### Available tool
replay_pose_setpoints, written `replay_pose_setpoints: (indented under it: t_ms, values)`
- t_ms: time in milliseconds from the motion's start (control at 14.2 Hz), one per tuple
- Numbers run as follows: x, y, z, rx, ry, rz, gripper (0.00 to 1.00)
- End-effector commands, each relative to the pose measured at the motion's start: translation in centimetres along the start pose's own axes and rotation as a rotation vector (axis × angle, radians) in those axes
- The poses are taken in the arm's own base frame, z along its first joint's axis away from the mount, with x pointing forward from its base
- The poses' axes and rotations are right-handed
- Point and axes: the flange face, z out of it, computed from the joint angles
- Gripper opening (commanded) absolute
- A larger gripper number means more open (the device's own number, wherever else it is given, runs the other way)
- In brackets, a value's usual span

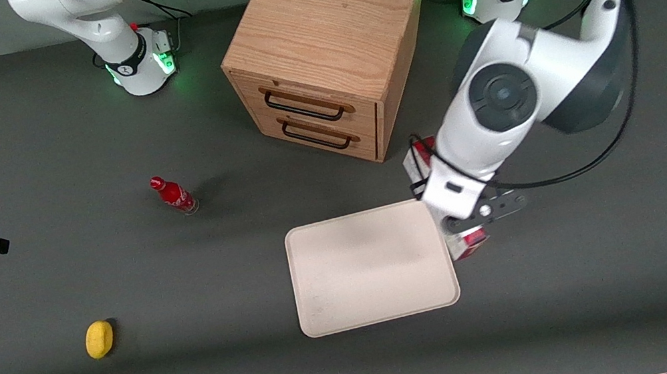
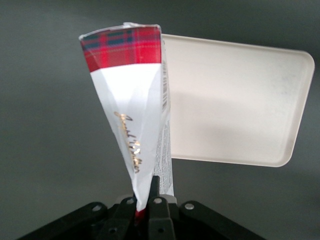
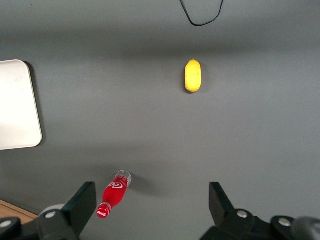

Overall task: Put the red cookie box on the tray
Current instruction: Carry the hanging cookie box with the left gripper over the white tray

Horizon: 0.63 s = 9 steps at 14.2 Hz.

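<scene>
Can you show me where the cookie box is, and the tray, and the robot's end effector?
red cookie box (image 2: 131, 95), left wrist view, on its white side panel.
tray (image 1: 370, 262), front view, on its bare flat middle.
end effector (image 2: 148, 202), left wrist view, where its fingers pinch the box's end, beside the tray.

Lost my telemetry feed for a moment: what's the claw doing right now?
Left arm's claw: shut on the red cookie box, held just beside the tray at its working-arm edge, not yet over it.
</scene>
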Motion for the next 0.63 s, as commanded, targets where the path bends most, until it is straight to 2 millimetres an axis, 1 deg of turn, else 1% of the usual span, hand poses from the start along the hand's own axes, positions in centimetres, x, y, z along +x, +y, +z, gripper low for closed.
replay_pose_setpoints:
  t_ms: [0, 70, 140, 211, 351, 491, 561]
  values:
    - [0.8, 2.4, 2.5, 0.046, 0.016, 0.132, 0.00]
    - [1.2, 2.6, 4.4, 0.067, 0.012, 0.158, 0.00]
    - [1.1, 3.1, 6.4, 0.096, 0.005, 0.173, 0.00]
    - [1.5, 2.9, 8.0, 0.128, 0.010, 0.180, 0.00]
    - [2.8, 2.6, 10.8, 0.138, 0.030, 0.177, 0.00]
    - [3.7, 2.4, 12.9, 0.146, 0.049, 0.172, 0.00]
    - [4.1, 2.3, 13.7, 0.139, 0.059, 0.172, 0.00]
